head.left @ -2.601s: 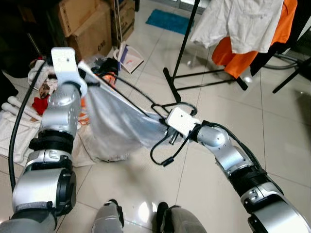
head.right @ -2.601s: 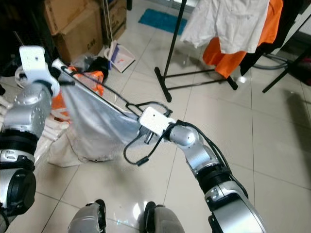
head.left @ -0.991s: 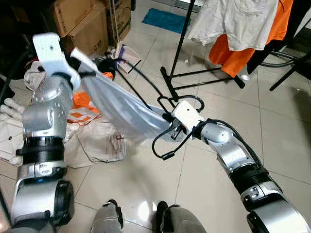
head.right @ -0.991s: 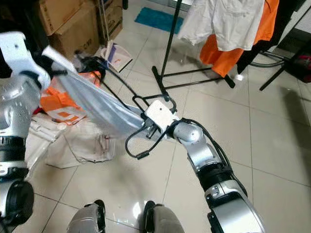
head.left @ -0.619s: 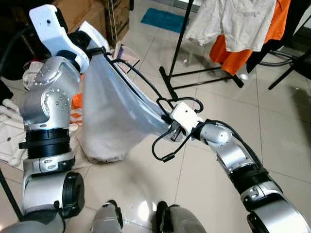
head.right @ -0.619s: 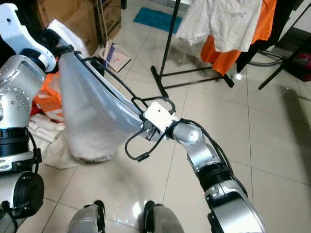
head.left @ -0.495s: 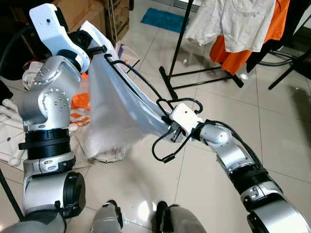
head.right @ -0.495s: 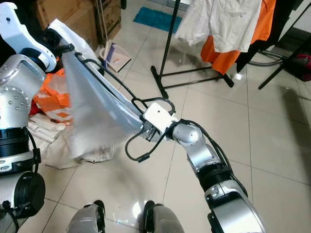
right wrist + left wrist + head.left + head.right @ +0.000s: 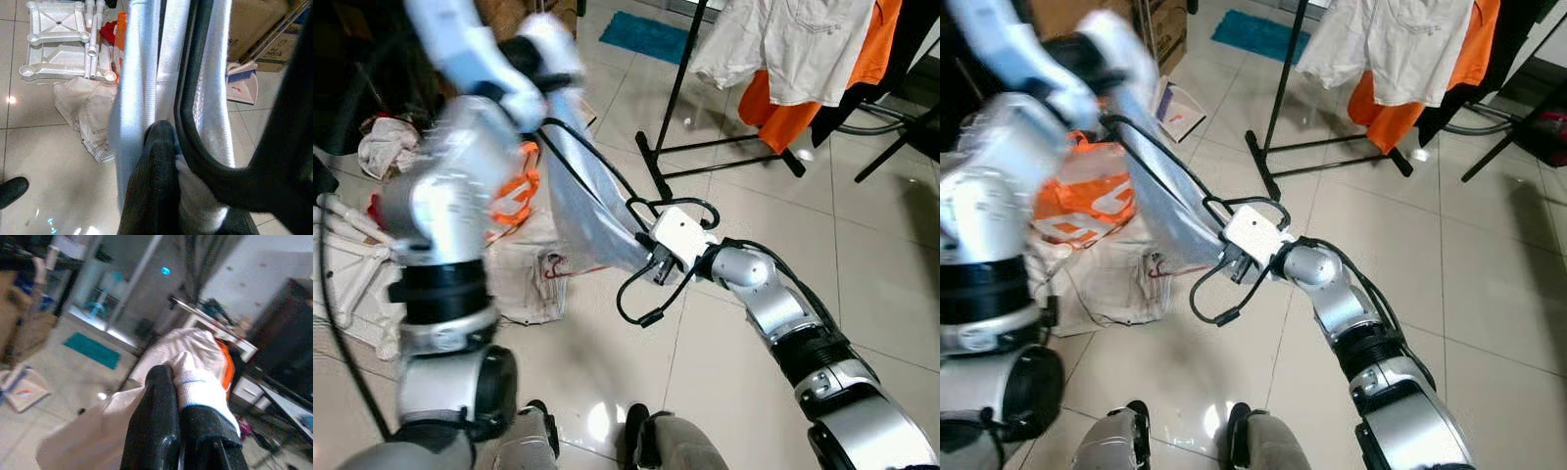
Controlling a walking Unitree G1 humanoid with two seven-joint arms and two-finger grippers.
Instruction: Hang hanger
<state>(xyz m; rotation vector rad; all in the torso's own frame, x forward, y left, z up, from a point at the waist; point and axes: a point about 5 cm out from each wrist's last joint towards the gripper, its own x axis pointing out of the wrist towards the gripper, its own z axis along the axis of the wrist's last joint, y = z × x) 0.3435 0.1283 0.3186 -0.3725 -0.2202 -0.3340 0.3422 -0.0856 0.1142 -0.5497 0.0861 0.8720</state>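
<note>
A black wire hanger carries a silvery-white garment stretched between my two grippers. My left gripper is raised high at the upper left, blurred, and shut on the garment's far end. My right gripper is at mid-height in the centre, shut on the garment's near end, right beside the hanger's black wire. The hanger's hook sits just above the right wrist. The black clothes rack stands behind, with white shorts and an orange garment hanging on it.
An orange bag, a beige garment and white plastic parts lie on the tiled floor to the left. Cardboard boxes stand at the back left, and a teal mat lies further back. The rack's base crosses the floor ahead.
My left arm has swung up and to the right, and it is blurred. The garment has been drawn into a narrower, tauter strip. The right gripper has barely moved.
</note>
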